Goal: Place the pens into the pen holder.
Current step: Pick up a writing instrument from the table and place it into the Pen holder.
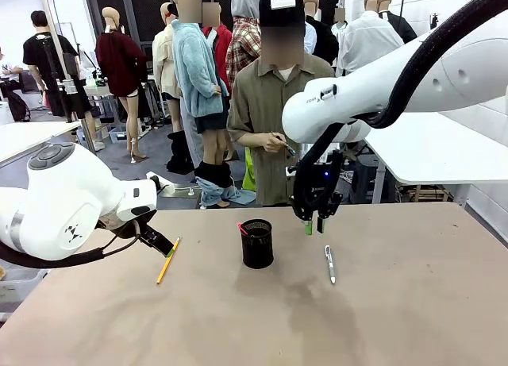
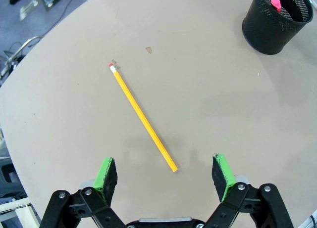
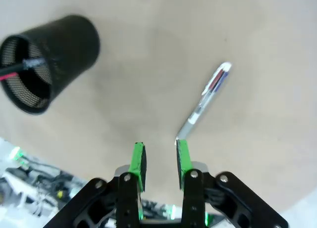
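A yellow pencil-like pen [image 2: 143,118] with a pink eraser end lies flat on the table, left of the pen holder [image 1: 257,244]. My left gripper [image 2: 164,172] hovers open well above its near tip, with nothing between the fingers; the front view shows this gripper [image 1: 159,243] raised beside the pen [image 1: 167,262]. The black mesh holder [image 2: 275,25] has a red-pink tipped pen [image 2: 276,1] standing in it. A silver-white pen [image 3: 205,102] lies right of the holder [image 3: 49,60]. My right gripper [image 3: 160,159] hangs above that pen's far end [image 1: 330,264], fingers narrowly apart and empty.
The brown table [image 1: 397,318] has bare room in front and to the right. A person [image 1: 278,104] stands at the far edge behind the holder, hands held at the chest. A white table [image 1: 436,148] stands at the back right.
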Robot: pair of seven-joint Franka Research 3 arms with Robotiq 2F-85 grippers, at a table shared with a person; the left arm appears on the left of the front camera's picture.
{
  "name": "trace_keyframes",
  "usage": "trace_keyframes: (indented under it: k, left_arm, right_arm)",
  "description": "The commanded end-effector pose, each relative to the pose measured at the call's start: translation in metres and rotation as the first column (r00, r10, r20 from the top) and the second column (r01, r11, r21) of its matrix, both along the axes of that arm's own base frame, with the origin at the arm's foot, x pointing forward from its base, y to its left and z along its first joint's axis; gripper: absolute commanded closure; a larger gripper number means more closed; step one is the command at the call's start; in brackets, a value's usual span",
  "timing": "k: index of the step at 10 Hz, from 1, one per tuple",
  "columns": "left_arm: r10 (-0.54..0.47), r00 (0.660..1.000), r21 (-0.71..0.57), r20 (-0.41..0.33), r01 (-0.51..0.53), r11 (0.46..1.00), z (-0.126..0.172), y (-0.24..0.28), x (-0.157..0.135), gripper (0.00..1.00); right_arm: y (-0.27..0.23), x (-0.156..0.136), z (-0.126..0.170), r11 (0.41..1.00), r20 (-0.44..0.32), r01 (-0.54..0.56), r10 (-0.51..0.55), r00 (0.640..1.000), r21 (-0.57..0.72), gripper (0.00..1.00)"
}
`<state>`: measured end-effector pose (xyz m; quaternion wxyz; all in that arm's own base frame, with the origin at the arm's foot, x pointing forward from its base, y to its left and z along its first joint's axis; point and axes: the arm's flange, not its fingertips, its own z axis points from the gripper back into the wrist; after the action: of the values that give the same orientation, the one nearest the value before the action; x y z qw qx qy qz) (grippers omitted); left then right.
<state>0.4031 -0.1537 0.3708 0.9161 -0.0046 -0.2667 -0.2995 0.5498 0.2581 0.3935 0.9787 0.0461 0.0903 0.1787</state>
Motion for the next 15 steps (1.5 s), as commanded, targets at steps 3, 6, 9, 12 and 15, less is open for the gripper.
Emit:
trace_keyframes:
  k: [3, 6, 9, 12, 15]
  left_arm:
    - [0.005, 1.0, -0.006, 0.0, -0.005, 1.0, 0.001, 0.002, 0.0, 0.0]
    - [0.005, 1.0, -0.006, 0.0, -0.005, 1.0, 0.001, 0.002, 0.0, 0.0]
    - [0.005, 1.0, -0.006, 0.0, -0.005, 1.0, 0.001, 0.002, 0.0, 0.0]
    - [0.005, 1.0, -0.006, 0.0, -0.005, 1.0, 0.001, 0.002, 0.0, 0.0]
    - [0.005, 1.0, -0.006, 0.0, -0.005, 1.0, 0.001, 0.002, 0.0, 0.0]
  right_arm:
    - [-0.015, -0.013, -0.029, 0.984, 0.118, 0.162, -0.152, 0.981, -0.08, 0.2]
    - [-0.025, -0.006, -0.052, 0.976, 0.175, 0.202, -0.187, 0.967, -0.075, 0.2]
    - [-0.027, -0.012, -0.067, 0.972, 0.173, 0.219, -0.203, 0.964, -0.083, 0.2]
    - [-0.026, -0.013, -0.085, 0.974, 0.144, 0.212, -0.2, 0.969, -0.075, 0.2]
    - [-0.023, -0.013, -0.097, 0.973, 0.135, 0.21, -0.196, 0.971, -0.096, 0.2]
